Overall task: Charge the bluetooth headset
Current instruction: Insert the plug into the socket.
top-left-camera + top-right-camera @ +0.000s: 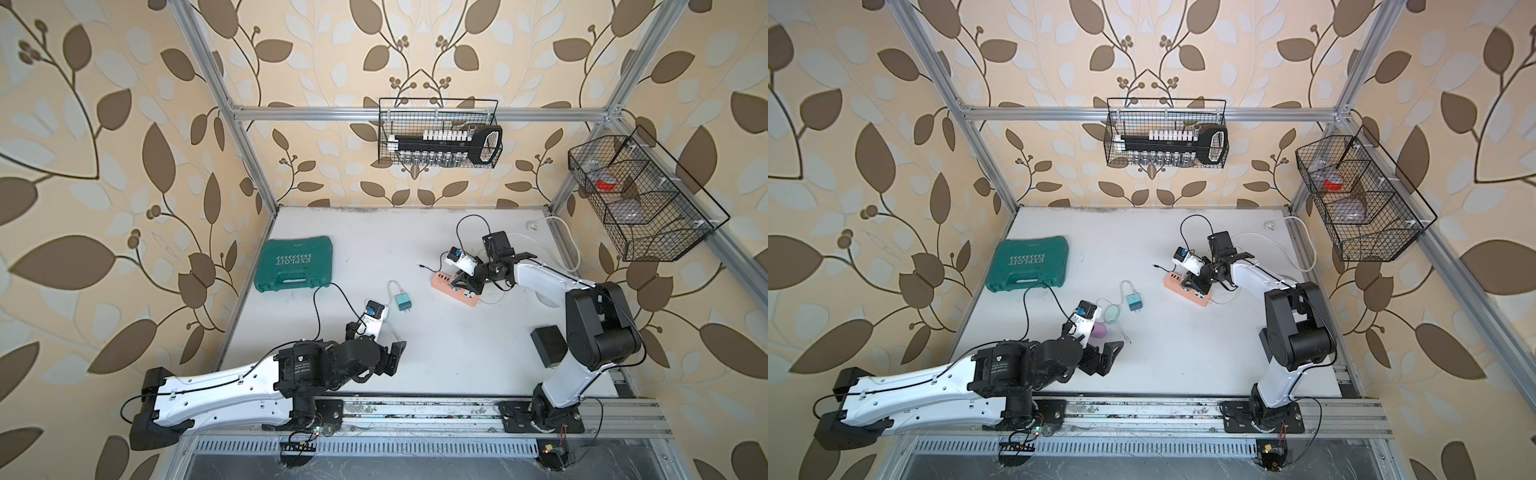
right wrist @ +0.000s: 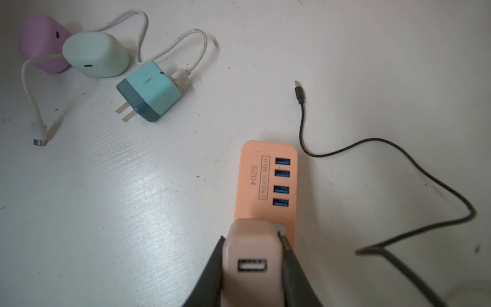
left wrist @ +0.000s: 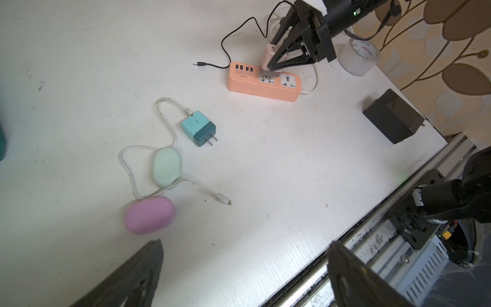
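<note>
Two small headset cases lie at the table's front left, a purple one (image 3: 150, 215) (image 1: 1100, 330) and a mint one (image 3: 167, 167) (image 2: 95, 54). A white cable (image 3: 224, 199) loops round them from a teal charger (image 3: 198, 128) (image 1: 402, 301), its free plug bare. My left gripper (image 3: 244, 243) hangs open beside the purple case, holding nothing. My right gripper (image 2: 251, 236) is shut on a pink USB adapter (image 2: 252, 255) (image 3: 271, 57), whose plug end meets a socket of the orange power strip (image 2: 261, 180) (image 1: 441, 277). Whether its prongs are seated is hidden.
A loose black cable (image 2: 300, 93) ends beside the strip. A green tool case (image 1: 293, 264) lies at the left, a black box (image 3: 393, 117) near the right edge, a tape roll (image 3: 358, 57) behind the right arm. Wire baskets (image 1: 436, 133) (image 1: 640, 199) hang on the walls.
</note>
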Robot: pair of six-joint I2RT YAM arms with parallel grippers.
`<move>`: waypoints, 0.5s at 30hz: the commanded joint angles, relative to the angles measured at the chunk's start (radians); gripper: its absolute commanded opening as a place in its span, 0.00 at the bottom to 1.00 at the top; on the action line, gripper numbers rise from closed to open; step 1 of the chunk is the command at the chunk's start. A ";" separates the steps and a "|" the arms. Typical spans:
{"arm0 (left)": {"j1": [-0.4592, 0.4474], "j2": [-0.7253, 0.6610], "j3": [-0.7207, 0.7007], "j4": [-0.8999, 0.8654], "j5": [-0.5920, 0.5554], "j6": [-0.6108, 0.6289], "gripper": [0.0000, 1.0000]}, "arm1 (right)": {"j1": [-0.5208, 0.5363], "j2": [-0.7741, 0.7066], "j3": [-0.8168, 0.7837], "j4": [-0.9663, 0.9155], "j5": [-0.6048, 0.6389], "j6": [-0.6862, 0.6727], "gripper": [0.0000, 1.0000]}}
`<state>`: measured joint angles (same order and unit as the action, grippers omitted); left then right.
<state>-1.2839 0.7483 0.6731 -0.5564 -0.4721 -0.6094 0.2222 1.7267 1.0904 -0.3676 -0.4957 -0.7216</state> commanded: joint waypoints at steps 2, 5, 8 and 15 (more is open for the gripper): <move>-0.008 -0.013 -0.009 -0.002 -0.009 -0.013 0.98 | 0.001 0.024 0.021 -0.023 -0.001 -0.029 0.12; -0.008 -0.016 -0.011 -0.004 -0.011 -0.012 0.98 | 0.002 0.022 0.008 -0.022 0.009 -0.043 0.12; -0.008 -0.018 -0.014 0.001 -0.011 -0.011 0.98 | 0.004 0.024 -0.014 0.003 0.034 -0.047 0.13; -0.008 -0.030 -0.018 -0.007 -0.015 -0.009 0.98 | 0.006 0.029 -0.045 0.049 0.079 -0.090 0.12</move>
<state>-1.2839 0.7349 0.6640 -0.5575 -0.4721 -0.6102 0.2249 1.7283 1.0786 -0.3351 -0.4843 -0.7704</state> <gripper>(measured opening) 0.985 0.275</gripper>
